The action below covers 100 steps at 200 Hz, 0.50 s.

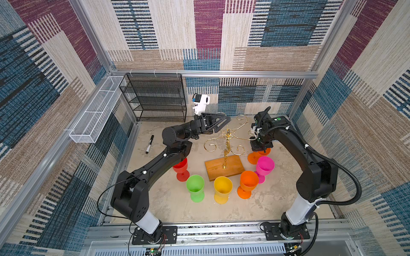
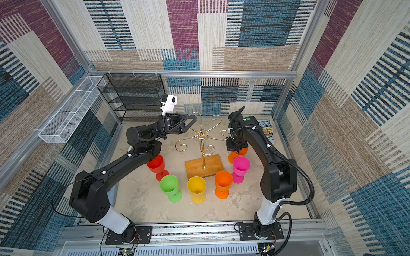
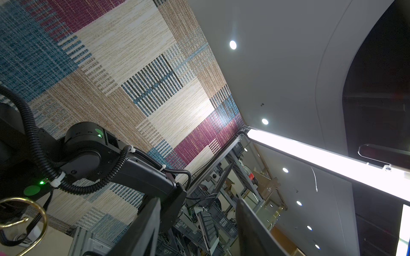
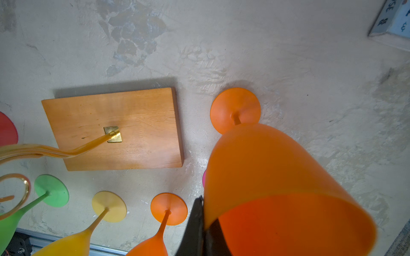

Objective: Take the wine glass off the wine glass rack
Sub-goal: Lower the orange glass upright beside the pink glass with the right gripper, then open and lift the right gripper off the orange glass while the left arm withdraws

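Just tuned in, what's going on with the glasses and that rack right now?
The right pincer is shut on the rim of an orange wine glass, which stands upright on the table beside the wine glass rack. The rack's gold arms look bare. The left pincer is open and empty, raised by the rack's top. Five other glasses stand around its wooden base.

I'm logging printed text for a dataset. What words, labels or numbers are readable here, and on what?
"STOREY": on the cover of the book lying at the back right, in a top view.
"EHOUSE": the next line on that cover, its start hidden.
Rest of that cover: too small to read.
The cover's corner in the right wrist view: letters blurred.
Marker: any label too small to read.
Nothing else is legible.
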Available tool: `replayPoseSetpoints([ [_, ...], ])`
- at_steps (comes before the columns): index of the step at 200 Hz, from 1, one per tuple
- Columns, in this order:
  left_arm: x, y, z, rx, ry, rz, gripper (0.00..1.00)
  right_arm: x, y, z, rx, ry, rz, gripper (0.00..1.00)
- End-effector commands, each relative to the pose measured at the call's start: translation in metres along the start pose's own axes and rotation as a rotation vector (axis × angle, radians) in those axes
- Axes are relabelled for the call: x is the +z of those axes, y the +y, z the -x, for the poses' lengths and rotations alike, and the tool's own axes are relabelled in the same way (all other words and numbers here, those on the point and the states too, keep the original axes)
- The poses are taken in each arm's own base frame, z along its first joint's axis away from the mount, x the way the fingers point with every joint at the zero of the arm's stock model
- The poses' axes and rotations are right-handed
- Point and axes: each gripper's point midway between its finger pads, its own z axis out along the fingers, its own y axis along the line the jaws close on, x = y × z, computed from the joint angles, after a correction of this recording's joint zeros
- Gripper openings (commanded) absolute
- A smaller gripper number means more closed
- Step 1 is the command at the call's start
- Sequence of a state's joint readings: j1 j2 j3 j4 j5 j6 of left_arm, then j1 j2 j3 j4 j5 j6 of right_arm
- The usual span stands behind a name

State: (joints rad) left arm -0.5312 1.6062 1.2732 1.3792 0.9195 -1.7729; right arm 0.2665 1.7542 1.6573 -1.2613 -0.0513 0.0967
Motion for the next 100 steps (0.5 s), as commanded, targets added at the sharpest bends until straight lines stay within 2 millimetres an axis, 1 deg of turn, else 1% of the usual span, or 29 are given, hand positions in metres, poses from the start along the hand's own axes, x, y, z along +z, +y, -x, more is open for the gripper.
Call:
replayPoseSetpoints([
  [1,0.001,-0.006,-0.002,0.058,0.011,-0.018,0.57,0.003,-0.005,0.006,0.002,-0.018,-0.031,0.03],
  [18,0.001,-0.004,-0.001,0.054,0.01,-0.017,0.57,0.002,-0.007,0.011,0.001,-0.031,-0.043,0.12],
  [35,0.001,-0.003,0.0,0.051,0.009,-0.017,0.57,-0.001,-0.007,0.015,-0.002,-0.047,-0.046,0.18],
  [71,0.002,0.0,0.001,0.049,0.011,-0.016,0.57,-0.009,-0.008,0.022,-0.006,-0.084,-0.055,0.22],
  [86,0.002,0.001,0.001,0.047,0.013,-0.015,0.57,-0.019,-0.004,0.029,-0.01,-0.128,-0.035,0.23],
  [100,0.002,0.001,0.001,0.048,0.015,-0.016,0.58,-0.033,-0.002,0.037,-0.011,-0.19,-0.023,0.24],
])
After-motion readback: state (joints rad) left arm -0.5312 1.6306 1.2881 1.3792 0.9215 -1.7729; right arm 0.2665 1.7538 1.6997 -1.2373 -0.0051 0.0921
